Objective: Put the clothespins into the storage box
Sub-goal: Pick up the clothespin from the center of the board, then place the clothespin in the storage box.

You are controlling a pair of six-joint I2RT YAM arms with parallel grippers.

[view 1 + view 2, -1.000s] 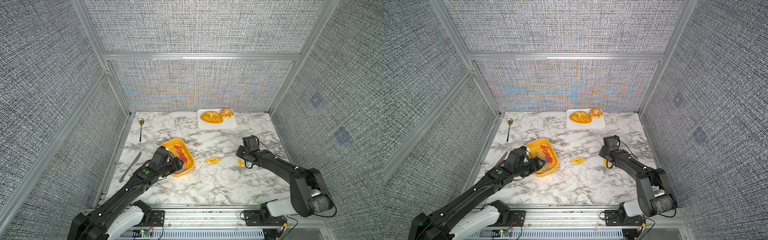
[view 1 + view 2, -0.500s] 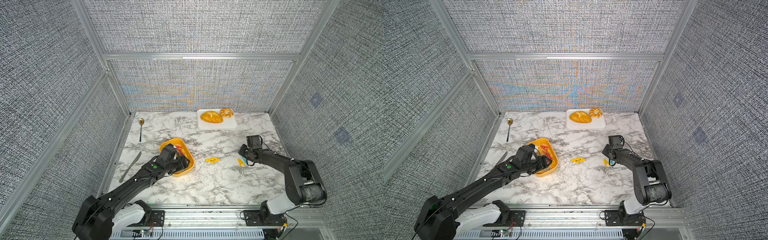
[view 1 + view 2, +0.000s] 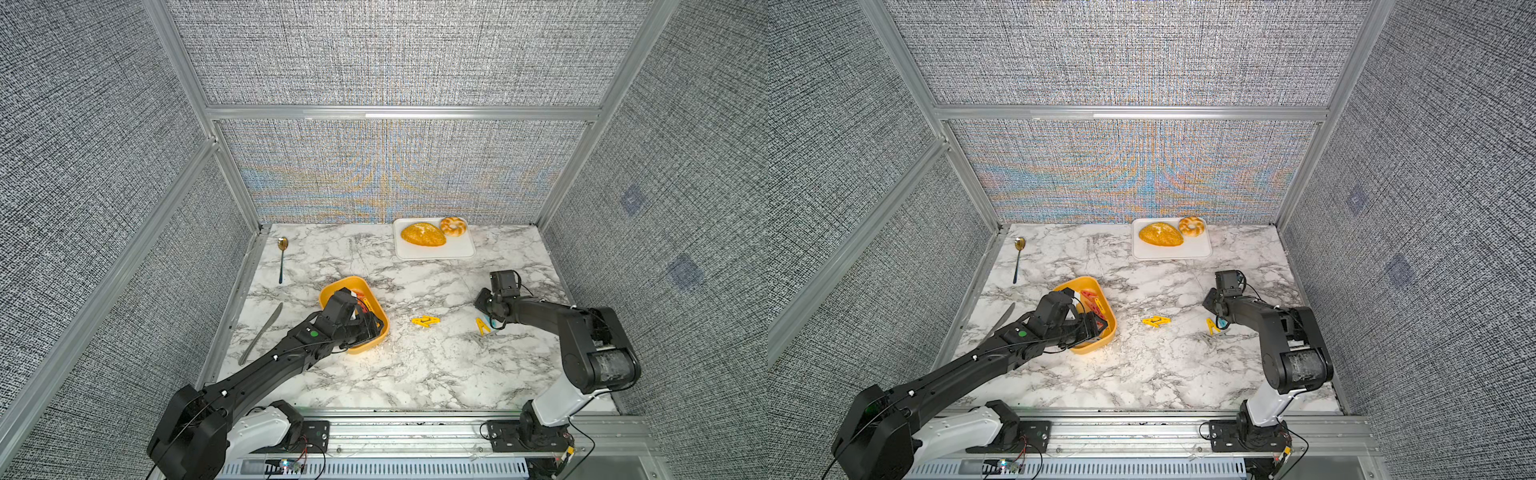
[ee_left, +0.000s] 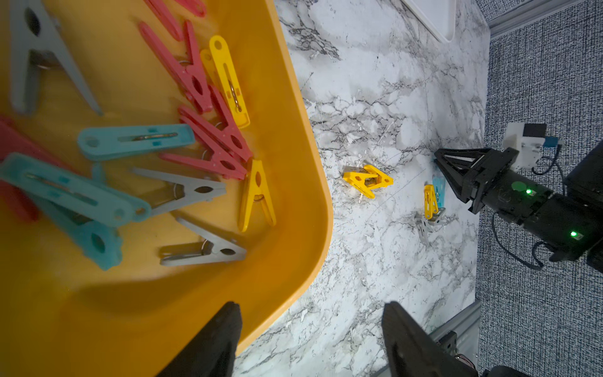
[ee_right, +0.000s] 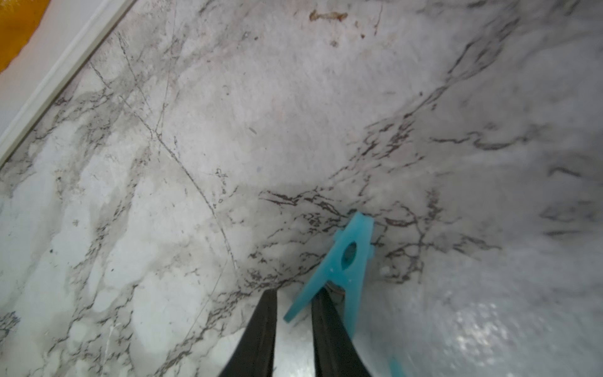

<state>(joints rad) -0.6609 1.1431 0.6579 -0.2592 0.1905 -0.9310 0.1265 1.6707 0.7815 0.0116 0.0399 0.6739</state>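
One box, one spoon, one knife

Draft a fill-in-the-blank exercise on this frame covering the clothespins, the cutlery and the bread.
1. The yellow-orange plastic storage box holds red, yellow, teal and ___ plastic clothespins.
2. One leg of a ___ plastic clothespin sits between the fingers of the right pincer.
3. A gold metal spoon and a silver metal ___ lie on the marble table.
4. A golden loaf and a ring-shaped bun rest on a flat white ___.
Missing words: grey; teal; knife; tray.
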